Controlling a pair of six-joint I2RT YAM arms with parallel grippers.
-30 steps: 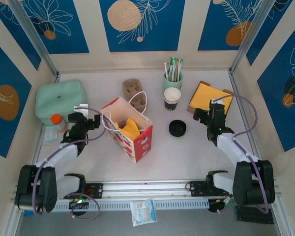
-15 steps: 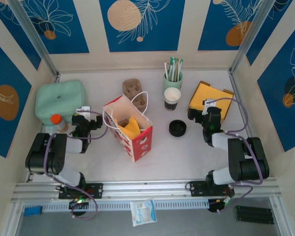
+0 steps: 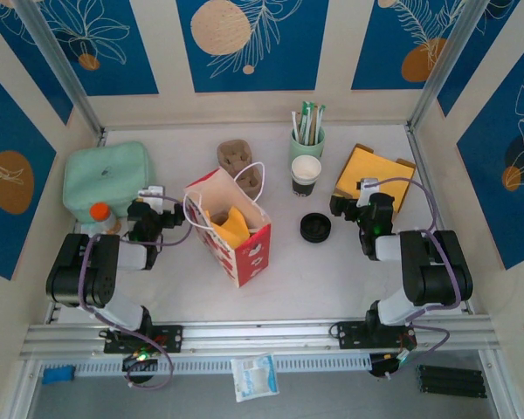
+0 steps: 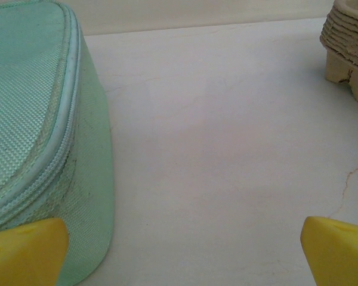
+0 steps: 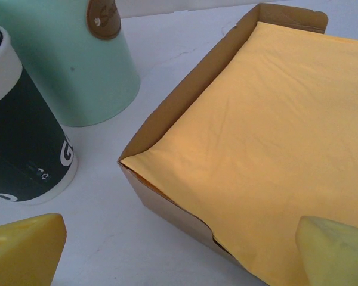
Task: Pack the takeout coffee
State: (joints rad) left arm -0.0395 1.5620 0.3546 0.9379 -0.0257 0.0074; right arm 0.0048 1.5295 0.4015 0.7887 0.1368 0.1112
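Top external view, left to right: a mint-green pouch (image 3: pixel 107 177) lies by the left wall, with an orange-capped bottle (image 3: pixel 100 215) at its near edge; the left gripper (image 3: pixel 155 210) sits low just right of the bottle, in the narrow lane between the pouch and a red-and-white paper bag (image 3: pixel 231 229), whose mouth stands open with yellow paper inside; beyond the bag a cardboard cup carrier (image 3: pixel 240 166) rests near the back edge. Right of centre a pale green cup of sticks (image 3: pixel 306 140) stands at the back; the takeout coffee (image 3: pixel 306 175) stands upright just in front of it, uncovered, with bare table (image 3: pixel 332 271) on its near side; a flat black lid (image 3: pixel 315 228) lies nearer still, apart from the cup; the right gripper (image 3: pixel 358 203) hangs between the lid and a cardboard tray of yellow paper (image 3: pixel 371 179) near the right wall.

Left wrist view: the yellow fingertips (image 4: pixel 24 250) sit in the two bottom corners, jaws spread wide with only bare table between them; the pouch's zipped edge runs right beside the left one, contact unclear.

Right wrist view: the jaws are likewise wide and grip nothing; the coffee stands at the left edge, the tray's near corner juts between the fingertips (image 5: pixel 24 250).
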